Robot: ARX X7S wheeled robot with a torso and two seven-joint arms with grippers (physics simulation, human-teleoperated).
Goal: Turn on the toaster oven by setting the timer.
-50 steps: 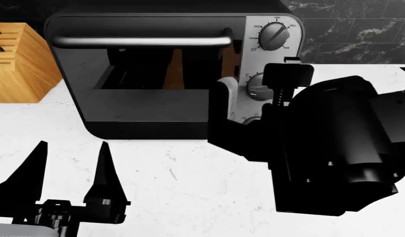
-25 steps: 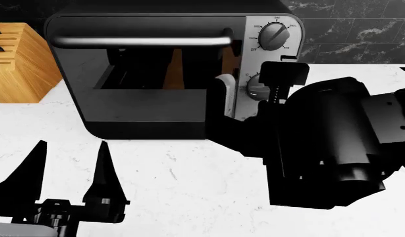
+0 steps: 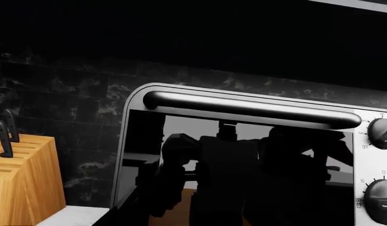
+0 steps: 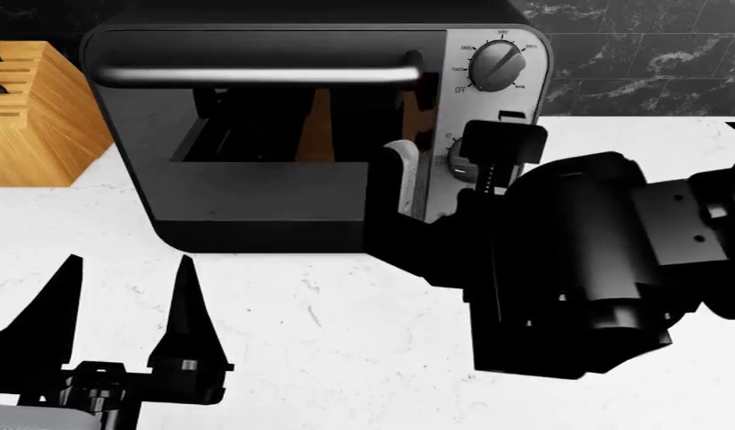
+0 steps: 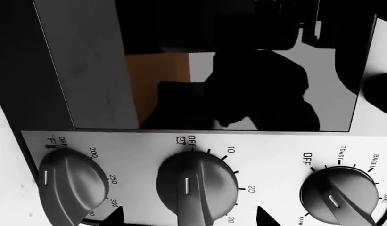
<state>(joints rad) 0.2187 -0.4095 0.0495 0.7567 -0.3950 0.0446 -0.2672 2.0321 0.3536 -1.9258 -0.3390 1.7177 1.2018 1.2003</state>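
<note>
The black toaster oven [image 4: 284,179] stands at the back of the counter, with its glass door shut under a silver handle [image 4: 260,74]. It also shows in the left wrist view [image 3: 243,155]. My right gripper [image 4: 453,161] is open at the silver panel. In the right wrist view my right gripper [image 5: 188,217] has its fingertips [image 5: 114,216] on either side of the timer dial [image 5: 196,188], not touching it. The dial's pointer is at OFF. My left gripper [image 4: 131,269] is open and empty, low over the counter in front of the oven.
A wooden knife block [image 4: 38,116] stands left of the oven. The function dial [image 4: 499,64] is above the timer dial, and the temperature dial [image 5: 70,183] is on its other side. White marble counter [image 4: 343,313] lies in front, and dark marbled wall [image 4: 642,54] behind.
My right arm has moved down and a little left at the oven panel, bringing its fingers closer round the middle dial. The left arm has not moved.
</note>
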